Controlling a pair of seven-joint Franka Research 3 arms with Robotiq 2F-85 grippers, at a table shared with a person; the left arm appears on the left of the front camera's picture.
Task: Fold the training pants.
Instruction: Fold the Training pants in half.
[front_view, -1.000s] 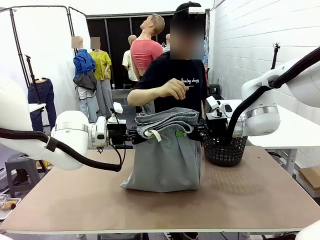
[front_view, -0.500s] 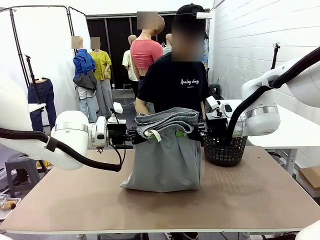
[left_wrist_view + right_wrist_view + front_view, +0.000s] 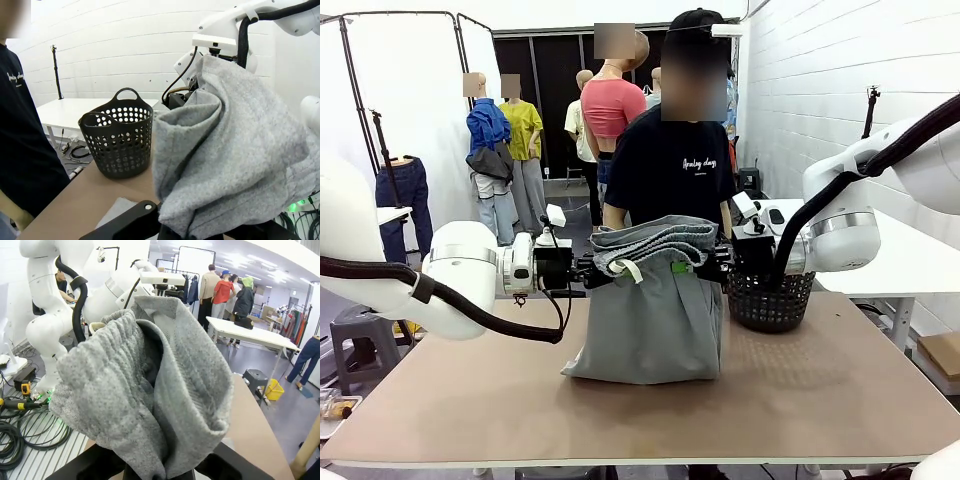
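Desk brown | left claw, right claw each clamped on training pants waistband | legs hang between claws, hem touching desk

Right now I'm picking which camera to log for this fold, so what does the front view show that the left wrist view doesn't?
Front view alone: the pants' lower end resting on the brown table, the pale drawstring hanging from the waistband, and both tools, left tool and right tool, shut on the waistband's two sides.

Left wrist view alone: a close look at the bunched grey fabric and the white side table behind the basket.

Both: the training pants, held up, the black laundry basket and the person in the black T-shirt.
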